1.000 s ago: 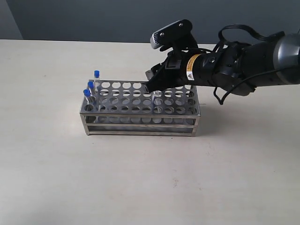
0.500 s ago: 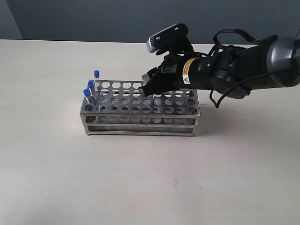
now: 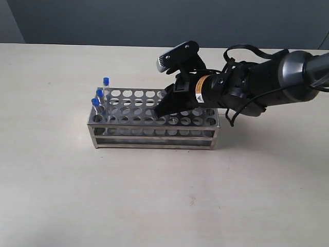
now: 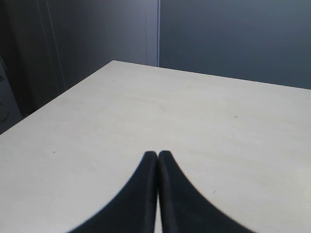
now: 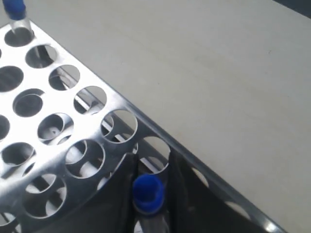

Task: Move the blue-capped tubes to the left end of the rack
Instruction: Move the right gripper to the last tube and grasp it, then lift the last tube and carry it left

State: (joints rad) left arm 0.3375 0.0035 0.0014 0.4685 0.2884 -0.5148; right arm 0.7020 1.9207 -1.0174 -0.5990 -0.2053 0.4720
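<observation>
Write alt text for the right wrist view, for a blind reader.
The right claw is closing on a blue-capped tube at the edge of the grey rack of round holes. A second tube, also blue-capped, stands in a far hole, with the pale table beyond.

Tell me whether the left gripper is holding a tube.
No: the left gripper is shut on nothing, above the table.

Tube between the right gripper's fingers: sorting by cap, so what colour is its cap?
The tube has a bright blue cap, clearest in the right wrist view.
</observation>
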